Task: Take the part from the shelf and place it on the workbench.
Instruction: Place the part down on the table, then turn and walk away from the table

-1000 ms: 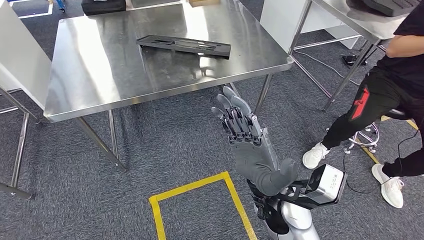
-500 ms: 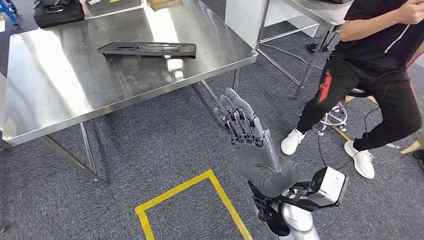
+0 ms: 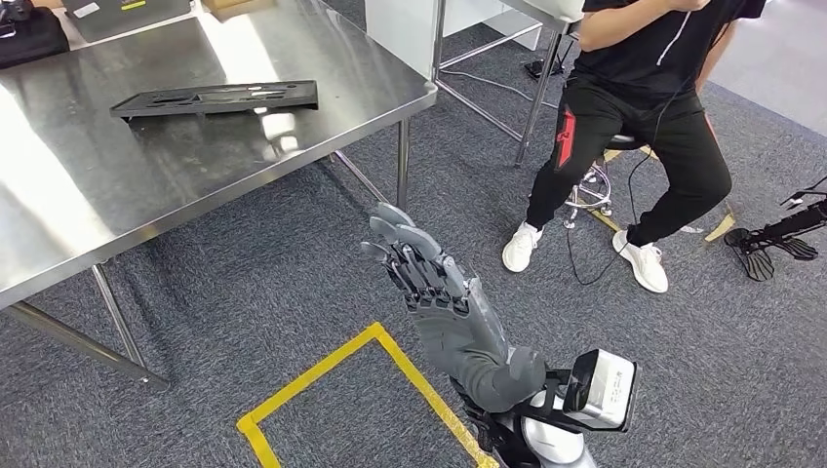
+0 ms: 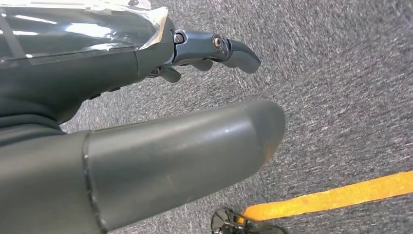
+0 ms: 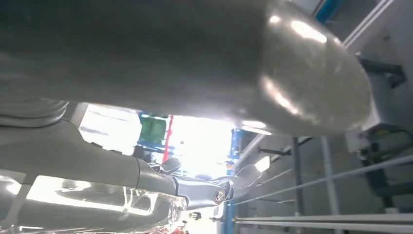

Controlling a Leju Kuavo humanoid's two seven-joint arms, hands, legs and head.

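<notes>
The whole scene is being shown shifted toward 9 o'clock against half a second ago, so the camera has turned; the things themselves are not being moved. One shiny steel workbench [image 3: 205, 146] is being seen at 10 o'clock, with one flat black moulded part [image 3: 216, 98] lying on it about midway between its near and far edges. One seated person in black clothes [image 3: 634, 88] is being seen at 1 o'clock. One grey right hand [image 3: 444, 302] is being held raised over the carpet, fingers [image 3: 395, 234] straight, slightly parted, holding nothing. The left hand [image 4: 136, 126] is being seen above grey carpet, fingers extended, nothing gripped.
</notes>
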